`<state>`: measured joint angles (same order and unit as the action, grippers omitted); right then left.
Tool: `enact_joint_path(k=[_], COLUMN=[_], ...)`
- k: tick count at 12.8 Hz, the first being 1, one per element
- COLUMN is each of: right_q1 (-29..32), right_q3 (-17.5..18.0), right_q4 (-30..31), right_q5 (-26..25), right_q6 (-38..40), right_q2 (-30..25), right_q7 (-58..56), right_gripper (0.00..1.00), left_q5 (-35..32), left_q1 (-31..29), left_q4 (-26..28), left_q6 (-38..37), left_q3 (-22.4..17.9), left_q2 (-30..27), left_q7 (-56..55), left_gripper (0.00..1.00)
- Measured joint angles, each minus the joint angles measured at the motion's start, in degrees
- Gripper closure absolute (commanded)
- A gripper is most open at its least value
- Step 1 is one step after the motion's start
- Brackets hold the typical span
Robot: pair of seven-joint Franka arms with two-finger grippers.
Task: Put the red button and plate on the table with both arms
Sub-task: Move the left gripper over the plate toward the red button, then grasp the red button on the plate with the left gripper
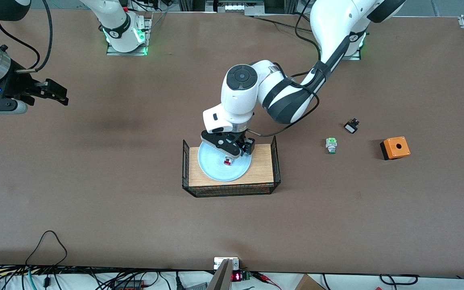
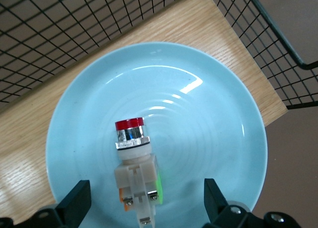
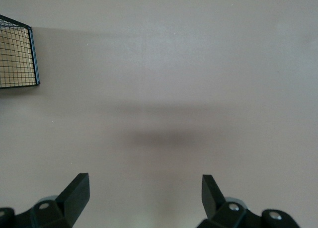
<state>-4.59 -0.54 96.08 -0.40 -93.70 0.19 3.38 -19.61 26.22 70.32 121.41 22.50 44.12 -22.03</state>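
The right gripper point(image 1: 56, 93) waits over bare table point(image 1: 135, 209), well apart from the rack point(image 1: 230, 167) toward the right arm's end, its jaws spread with nothing between them; I judge it is kept clear until the plate's turn. The rack, a wood-topped wire one, carries the plate point(image 1: 216, 167), and the red button point(image 2: 130, 132) lies on its side at the plate's middle, so it has to come off first. The left gripper point(image 2: 144, 200) hangs low over the rack, wrist pointing down, jaws spread either side of the button's body without touching it.
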Motion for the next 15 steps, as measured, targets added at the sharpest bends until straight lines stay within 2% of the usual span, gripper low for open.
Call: enact_joint_path(k=[1,2,6,11,15], right_q1=[0.0,0.0,0.0,0.0,-0.1], right_q3=[0.0,0.0,0.0,0.0,0.0], right_q4=[0.0,0.0,0.0,0.0,0.0], right_q5=[0.0,0.0,0.0,0.0,0.0], right_q6=[0.0,0.0,0.0,0.0,0.0], right_q2=[0.0,0.0,0.0,0.0,0.0], right_q7=[0.0,0.0,0.0,0.0,0.0], right_gripper=[0.00,0.00,0.00,0.00,0.00], left_q5=[-0.3,-0.7,-0.9,-0.7,2.5], left_q1=[0.0,0.1,0.5,0.3,-4.7], left_q4=[0.0,0.0,-0.4,-2.0,-3.7], left_q6=[0.0,0.0,0.1,-0.2,-10.2], left_q3=[0.0,0.0,0.0,0.0,-0.1], left_q2=[0.4,0.8,1.2,0.6,-6.0], left_q7=[0.0,0.0,0.0,-0.3,-0.8], left_gripper=[0.55,0.64,0.76,0.77,0.77])
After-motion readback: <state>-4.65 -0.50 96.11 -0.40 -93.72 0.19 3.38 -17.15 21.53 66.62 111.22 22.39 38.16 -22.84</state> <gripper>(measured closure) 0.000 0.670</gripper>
